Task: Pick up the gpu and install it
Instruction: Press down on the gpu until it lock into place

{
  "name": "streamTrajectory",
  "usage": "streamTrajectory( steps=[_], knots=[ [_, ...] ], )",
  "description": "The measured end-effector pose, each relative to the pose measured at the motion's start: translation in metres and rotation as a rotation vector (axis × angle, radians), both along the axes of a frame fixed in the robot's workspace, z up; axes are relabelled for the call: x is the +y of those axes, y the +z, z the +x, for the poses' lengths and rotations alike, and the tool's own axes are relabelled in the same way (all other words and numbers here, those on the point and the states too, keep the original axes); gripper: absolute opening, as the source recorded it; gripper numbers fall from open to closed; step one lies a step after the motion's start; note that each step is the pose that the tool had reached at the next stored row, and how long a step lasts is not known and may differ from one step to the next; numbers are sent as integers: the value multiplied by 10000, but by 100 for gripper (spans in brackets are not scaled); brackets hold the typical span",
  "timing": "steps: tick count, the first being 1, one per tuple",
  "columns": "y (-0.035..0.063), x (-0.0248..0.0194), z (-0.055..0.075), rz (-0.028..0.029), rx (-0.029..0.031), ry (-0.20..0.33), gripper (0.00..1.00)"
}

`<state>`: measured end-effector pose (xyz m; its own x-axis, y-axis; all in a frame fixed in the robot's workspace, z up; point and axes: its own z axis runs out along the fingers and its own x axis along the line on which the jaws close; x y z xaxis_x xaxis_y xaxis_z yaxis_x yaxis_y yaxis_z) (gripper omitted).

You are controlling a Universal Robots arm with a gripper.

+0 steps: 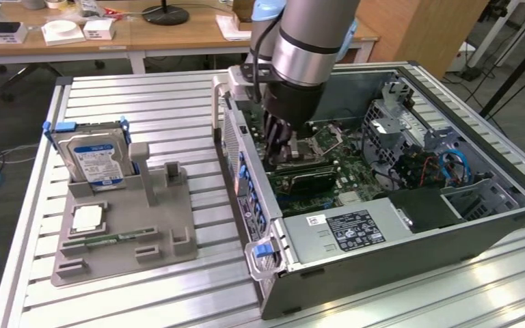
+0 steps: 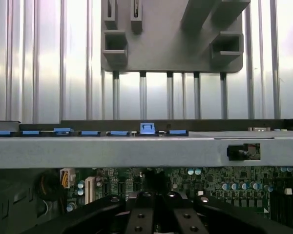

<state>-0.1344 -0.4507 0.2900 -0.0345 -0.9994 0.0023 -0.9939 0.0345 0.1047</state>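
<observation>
Open PC case (image 1: 399,225) lies on its side on the slatted aluminium table (image 1: 153,102), side panel off. Inside: one green motherboard (image 1: 322,181), a silver drive cage (image 1: 395,130) toward the exterior view's right, one silver power supply box with a white-print label (image 1: 358,229) at the near end, blue and black cables (image 1: 450,167) by the cage. Row of blue tabs (image 2: 90,132) runs along the case's rear wall; wrist view shows seven.

Arm (image 1: 303,41) reaches straight down into the case. Gripper (image 1: 286,147) sits low over the motherboard, fingers (image 2: 141,214) drawn together as close as they go. The gpu (image 1: 301,179) is down in the case right under the gripper, a dark flat card lying along the board; whether the fingers have hold of it or not, cannot tell.

Grey holder tray (image 1: 121,236) on the table at the exterior view's left, well apart from the case. In it: one silver hard drive with blue-white label (image 1: 96,160) standing upright in a slot at the far end, one square silver chip (image 1: 87,219) lying flat, one narrow green memory stick (image 1: 107,239) standing on edge just beside the chip. Tall grey posts (image 1: 158,174) in the tray's middle hold nothing.

Wooden desks (image 1: 107,37) behind, with white boxes (image 1: 66,31) and a black lamp base (image 1: 165,14).
</observation>
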Motion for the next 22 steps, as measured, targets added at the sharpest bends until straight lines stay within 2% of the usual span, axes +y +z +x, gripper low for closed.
streamTrajectory(
  steps=[4,8,10,11,13,14,16,22],
  knots=[
    [0,12,-24,-1,43,-5,11],
    [1,16,-37,-2,120,-4,11],
    [-1,18,-42,0,179,-4,11],
    [1,18,-45,-2,242,-4,11],
    [20,18,-46,4,274,-5,11],
    [67,18,-48,-6,295,-7,11],
    [95,18,-50,-4,299,-9,11],
    [82,17,-50,1,304,-6,11]
  ],
)
